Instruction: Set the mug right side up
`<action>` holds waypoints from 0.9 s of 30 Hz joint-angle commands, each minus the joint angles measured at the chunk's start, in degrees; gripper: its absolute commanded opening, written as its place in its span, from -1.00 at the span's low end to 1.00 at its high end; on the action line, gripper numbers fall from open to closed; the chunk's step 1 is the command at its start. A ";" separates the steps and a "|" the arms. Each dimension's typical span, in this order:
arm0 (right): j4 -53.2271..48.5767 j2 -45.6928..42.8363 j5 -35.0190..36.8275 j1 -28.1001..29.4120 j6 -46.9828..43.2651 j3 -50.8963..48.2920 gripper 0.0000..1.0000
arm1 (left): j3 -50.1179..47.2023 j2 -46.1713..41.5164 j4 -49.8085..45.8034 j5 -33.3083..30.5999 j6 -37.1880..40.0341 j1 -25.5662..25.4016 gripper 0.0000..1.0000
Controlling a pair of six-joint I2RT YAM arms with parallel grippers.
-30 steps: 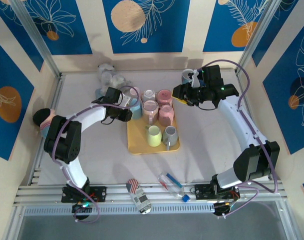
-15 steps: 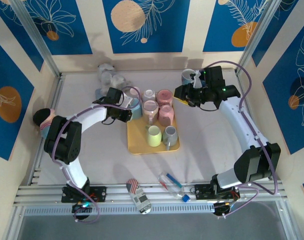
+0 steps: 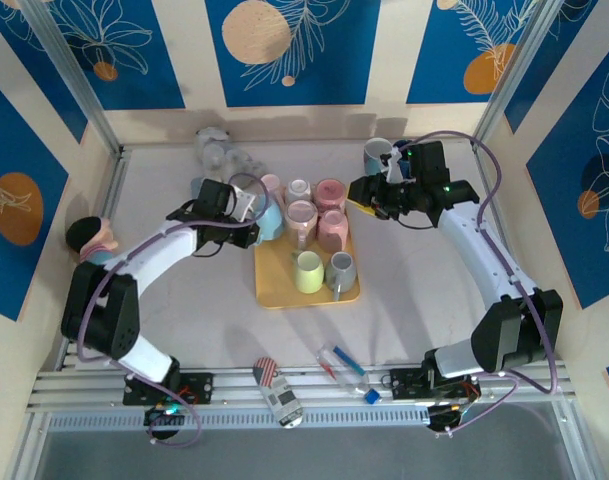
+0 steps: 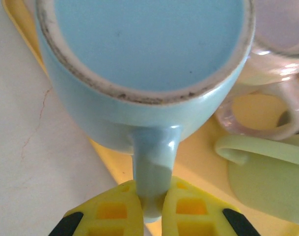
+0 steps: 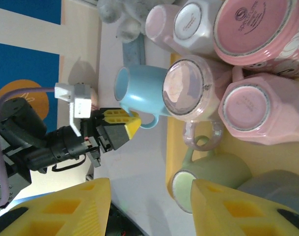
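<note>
While my left tool (image 4: 150, 199) is clamped on the handle of the blue mug (image 4: 149, 44), the mug is base up over the left edge of the yellow tray (image 3: 284, 292). My right tool (image 5: 149, 206) hangs above the tray, fingers apart and empty.

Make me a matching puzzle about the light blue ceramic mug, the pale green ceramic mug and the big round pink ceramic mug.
Things:
1. light blue ceramic mug
2. pale green ceramic mug
3. big round pink ceramic mug

States or places:
a. base facing up, with printed lettering on it
b. handle pinched in the left jaws
c. next to the grey ceramic mug at the near end of the flat yellow tray

Pairs: 1-b, 2-c, 3-a
</note>
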 commanded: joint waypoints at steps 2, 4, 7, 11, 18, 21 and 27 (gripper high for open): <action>6.74 -2.49 -6.84 0.32 3.47 -2.87 -0.06 | 0.33 -8.13 4.58 4.48 -4.35 0.62 -1.00; 8.56 -2.64 -8.00 1.25 4.13 -3.37 -0.06 | 0.26 -10.78 5.10 5.55 -6.32 1.09 -1.00; 10.19 -2.63 -8.19 3.02 4.25 -3.17 -0.05 | 0.59 -14.05 5.64 7.05 -8.15 1.80 -1.00; 12.53 -2.77 -8.39 4.76 5.77 -2.83 -0.05 | 1.23 -17.17 5.91 8.38 -10.10 2.50 -1.00; 18.31 -2.73 -9.97 7.08 9.77 -3.15 -0.05 | 2.20 -20.38 8.31 11.21 -16.21 4.43 -1.00; 19.40 -2.53 -10.19 7.96 10.92 -2.98 -0.05 | 1.60 -22.17 11.43 11.93 -19.55 5.19 -1.00; 23.70 -1.92 -10.79 9.38 14.24 -3.82 -0.05 | 1.94 -23.91 13.00 10.93 -25.92 6.18 -1.00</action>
